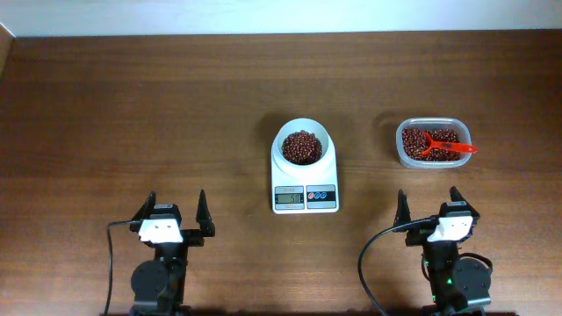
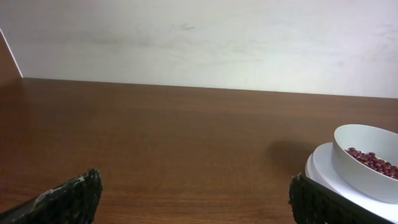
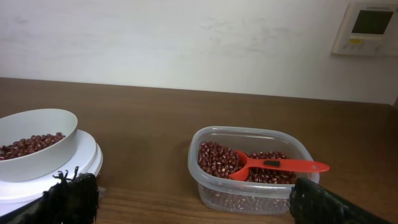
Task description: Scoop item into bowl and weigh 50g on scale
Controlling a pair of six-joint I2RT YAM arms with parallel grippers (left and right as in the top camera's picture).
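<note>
The white bowl (image 1: pixel 305 146) sits on the white scale (image 1: pixel 305 186) at the table's middle and holds a heap of reddish-brown beans (image 1: pixel 303 146). The bowl also shows in the left wrist view (image 2: pixel 364 163) and the right wrist view (image 3: pixel 34 144). More beans (image 1: pixel 430 142) fill a clear plastic tub (image 1: pixel 401 151) at the right, with a red scoop (image 1: pixel 443 147) lying in it, seen too in the right wrist view (image 3: pixel 273 167). My left gripper (image 1: pixel 175 215) is open and empty near the front left. My right gripper (image 1: pixel 429 208) is open and empty in front of the tub.
The scale's display (image 1: pixel 289 197) and its red and blue buttons (image 1: pixel 320 195) face the front edge. A white wall (image 2: pixel 199 37) runs behind the table. A wall control panel (image 3: pixel 368 28) hangs at the far right.
</note>
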